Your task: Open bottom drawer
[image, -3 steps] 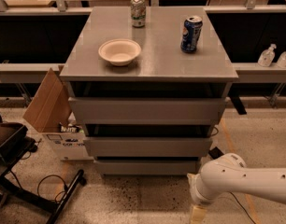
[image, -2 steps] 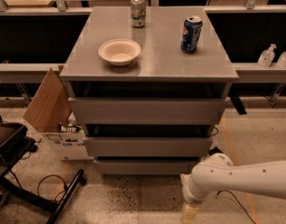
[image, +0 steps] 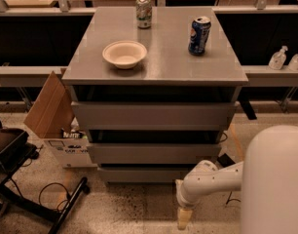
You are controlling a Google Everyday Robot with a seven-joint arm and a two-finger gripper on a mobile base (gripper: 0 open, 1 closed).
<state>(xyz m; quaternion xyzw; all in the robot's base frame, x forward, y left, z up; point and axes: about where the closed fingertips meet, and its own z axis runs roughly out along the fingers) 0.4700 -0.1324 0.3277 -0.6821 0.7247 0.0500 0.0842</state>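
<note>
The grey cabinet has three drawer fronts. The bottom drawer (image: 144, 174) is the lowermost flat grey front, just above the floor, and looks closed. My white arm comes in from the lower right. My gripper (image: 184, 217) hangs low in front of the cabinet's lower right, just below and in front of the bottom drawer's right end, pointing down at the floor. It is apart from the drawer front.
On the cabinet top stand a white bowl (image: 124, 53), a green-white can (image: 144, 11) and a blue can (image: 199, 35). An open cardboard box (image: 55, 126) sits at the cabinet's left. A black chair base (image: 22, 189) and cables lie at the lower left.
My arm has moved left and closer to the cabinet, bringing the gripper nearer the bottom drawer's right end. The drawers have not moved.
</note>
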